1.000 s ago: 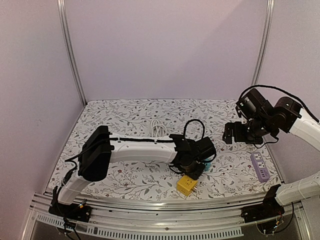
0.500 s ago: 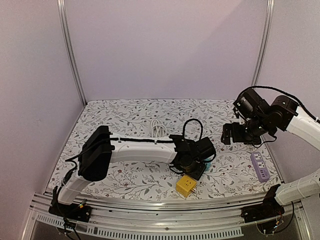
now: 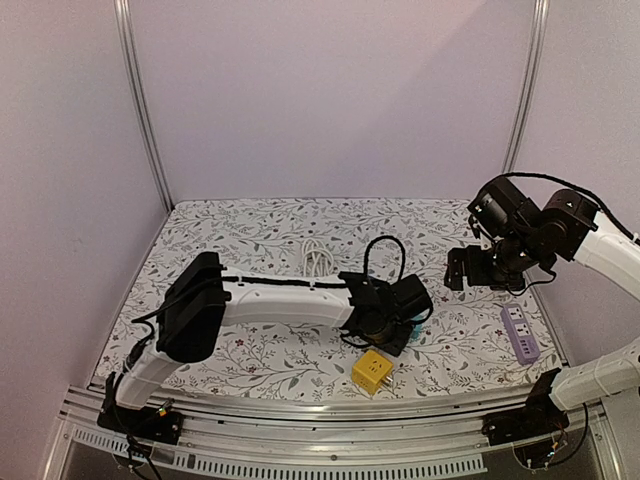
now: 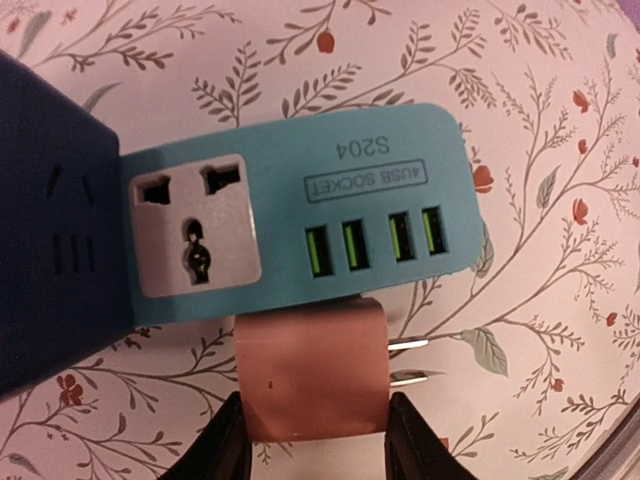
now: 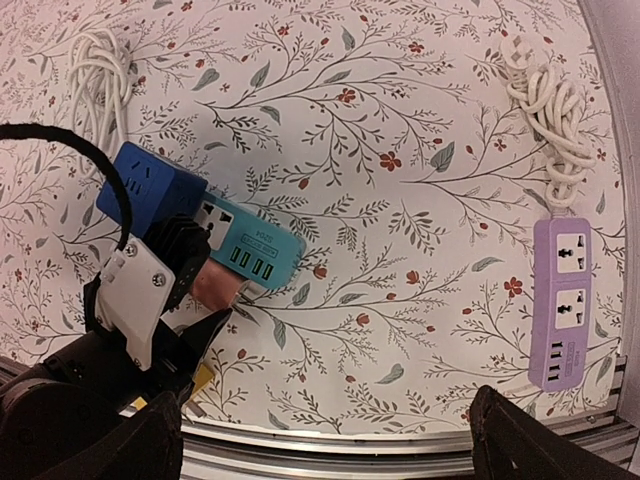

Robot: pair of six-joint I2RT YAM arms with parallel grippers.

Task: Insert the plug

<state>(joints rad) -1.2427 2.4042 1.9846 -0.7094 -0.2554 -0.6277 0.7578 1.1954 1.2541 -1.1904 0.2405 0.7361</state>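
Note:
A pinkish-brown plug [image 4: 310,375] lies on its side against the near edge of a teal socket block [image 4: 300,210], its two metal prongs [image 4: 410,346] pointing right, along the table. My left gripper [image 4: 312,430] is shut on the plug, one black finger [image 4: 222,452] on each side. The teal block carries one universal socket and several green USB ports. From the right wrist view the plug [image 5: 212,285] and teal block [image 5: 250,245] show beside my left gripper. My right gripper [image 3: 470,268] hangs open, high over the right of the table, holding nothing.
A dark blue cube socket [image 4: 50,230] touches the teal block's left end. A yellow cube socket [image 3: 372,370] sits near the front edge. A purple power strip [image 5: 562,300] with its white cord [image 5: 545,100] lies far right. A coiled white cable [image 3: 316,258] lies behind.
My right gripper has shifted slightly over the right side. My left gripper stays low at the teal block, its wrist nudged a little to the left.

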